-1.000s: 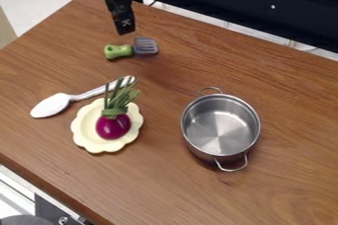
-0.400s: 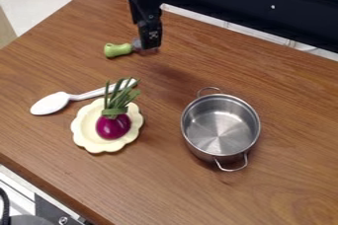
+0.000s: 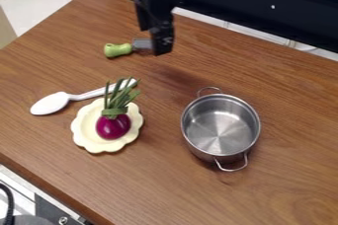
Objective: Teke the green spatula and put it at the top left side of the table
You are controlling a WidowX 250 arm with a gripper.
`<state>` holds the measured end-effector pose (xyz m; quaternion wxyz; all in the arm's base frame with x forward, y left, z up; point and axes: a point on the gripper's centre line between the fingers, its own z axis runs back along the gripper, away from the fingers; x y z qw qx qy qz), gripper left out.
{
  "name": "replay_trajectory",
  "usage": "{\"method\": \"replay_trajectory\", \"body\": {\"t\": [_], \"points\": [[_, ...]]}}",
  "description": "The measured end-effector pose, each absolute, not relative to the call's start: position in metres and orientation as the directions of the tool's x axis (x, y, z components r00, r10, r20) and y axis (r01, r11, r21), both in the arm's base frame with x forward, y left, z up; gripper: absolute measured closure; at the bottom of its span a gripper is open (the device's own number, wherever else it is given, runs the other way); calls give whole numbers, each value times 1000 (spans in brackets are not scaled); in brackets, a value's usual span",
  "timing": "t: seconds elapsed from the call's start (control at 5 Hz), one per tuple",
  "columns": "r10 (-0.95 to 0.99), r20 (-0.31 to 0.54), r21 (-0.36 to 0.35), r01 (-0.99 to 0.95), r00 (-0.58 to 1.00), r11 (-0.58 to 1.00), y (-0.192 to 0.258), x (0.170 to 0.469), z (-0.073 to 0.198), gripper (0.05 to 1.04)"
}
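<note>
The black gripper [image 3: 162, 50] hangs over the upper middle of the table [image 3: 79, 31], just right of the spatula, and covers the right end of its head. The green spatula [image 3: 118, 50] lies on the wood near the table's upper left part, its short green handle to the left and its grey slotted head to the right. Whether the gripper is open or shut cannot be told from this view.
A white spoon [image 3: 51, 103] lies at the left. Beside it is a pale yellow scalloped plate [image 3: 92, 142] holding a purple onion [image 3: 113, 126] with green stalks. A steel pot [image 3: 220, 126] with two handles stands right of centre.
The gripper has moved to the right, from above the spatula to its right side. The spatula's place is unchanged, and the white spoon shifted slightly earlier on.
</note>
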<state>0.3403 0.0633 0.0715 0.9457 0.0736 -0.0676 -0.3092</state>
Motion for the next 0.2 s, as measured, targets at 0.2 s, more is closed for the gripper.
{"method": "replay_trajectory", "body": {"t": [0.2], "points": [[-533,110,191,508,839,840,53,352,83,84]]}}
